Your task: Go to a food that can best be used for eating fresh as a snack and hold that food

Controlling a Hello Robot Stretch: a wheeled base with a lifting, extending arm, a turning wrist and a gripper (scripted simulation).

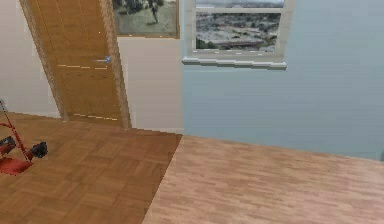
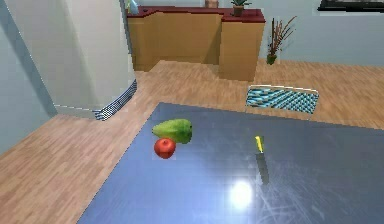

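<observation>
Blue-grey counter (image 2: 310,190): glossy top across the arm side view's lower half, bright glare spot right of middle.
Wood floor (image 1: 250,185): lighter planks under the blue wall, darker parquet by the door.
Blue wall (image 1: 290,100): forward view's right, meets a white wall at the corner.
Pale tall unit (image 2: 80,45): beyond the counter's left corner, striped grille at its foot.
Door (image 1: 78,60): wood, closed, metal handle, forward view's left.
Cabinets (image 2: 190,40): wood fronts, dark red top, far end of the room.
Window (image 1: 238,30): white frame on the blue wall.
Picture (image 1: 147,17): framed, just right of the door.
Chair (image 2: 283,98): teal patterned back, standing up past the counter's far edge.
Plant (image 2: 278,40): thin reddish twigs in a pot, right of the cabinets.
Red frame (image 1: 12,150): low on the floor at the forward view's left edge, can't identify.
Green food (image 2: 173,130): lying on the counter, left of middle.
Knife (image 2: 260,155): yellow handle, flat on the counter, well apart from both foods.
Red round fruit (image 2: 165,148): on the counter, just beside the green food on its near side; can't tell if touching.
Pincer: state cannot be told.
</observation>
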